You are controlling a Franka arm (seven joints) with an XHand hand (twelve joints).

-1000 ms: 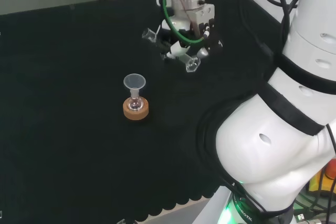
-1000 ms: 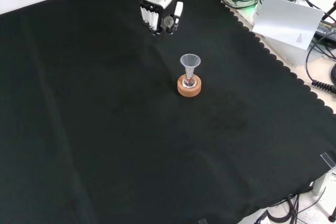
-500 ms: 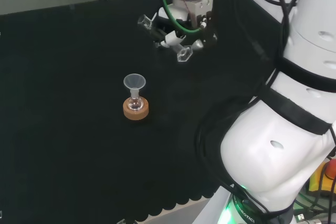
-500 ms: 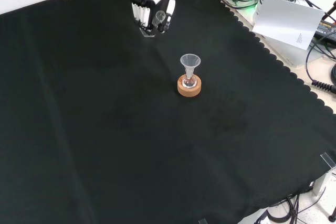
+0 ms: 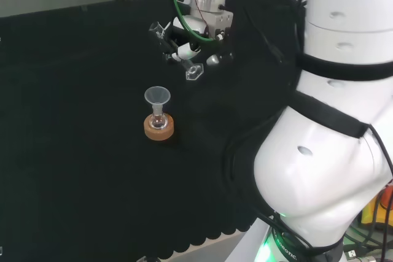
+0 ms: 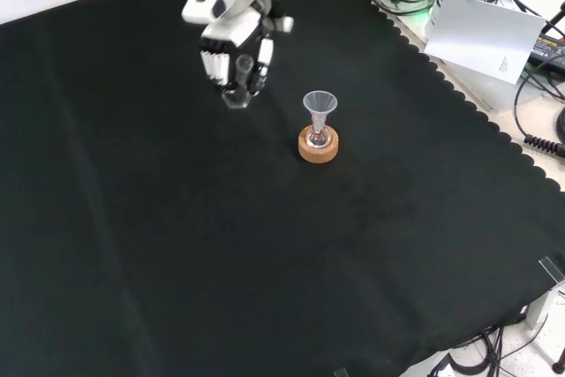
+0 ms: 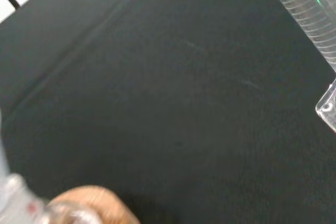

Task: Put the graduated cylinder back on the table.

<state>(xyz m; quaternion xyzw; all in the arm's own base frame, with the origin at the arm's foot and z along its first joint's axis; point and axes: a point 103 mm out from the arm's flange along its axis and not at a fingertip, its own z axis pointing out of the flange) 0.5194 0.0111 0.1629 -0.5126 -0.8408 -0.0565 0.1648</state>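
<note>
Writing: none legible on the ware; the cylinder [image 7: 307,11] bears fine graduation lines, seen in the wrist view.

Cylinder [image 5: 175,50]: clear, tilted, its flat base [image 5: 193,72] lower than its mouth, carried above the cloth [image 6: 177,245].

Hand [image 6: 231,52]: fingers curled round the cylinder [image 6: 238,81], pinching it along its middle.

Funnel [image 6: 319,105]: 1, clear, upright in a small flask [image 6: 318,136] on a cork ring [image 6: 318,147]. In the front view it stands right of and below the hand, near, apart.
</note>
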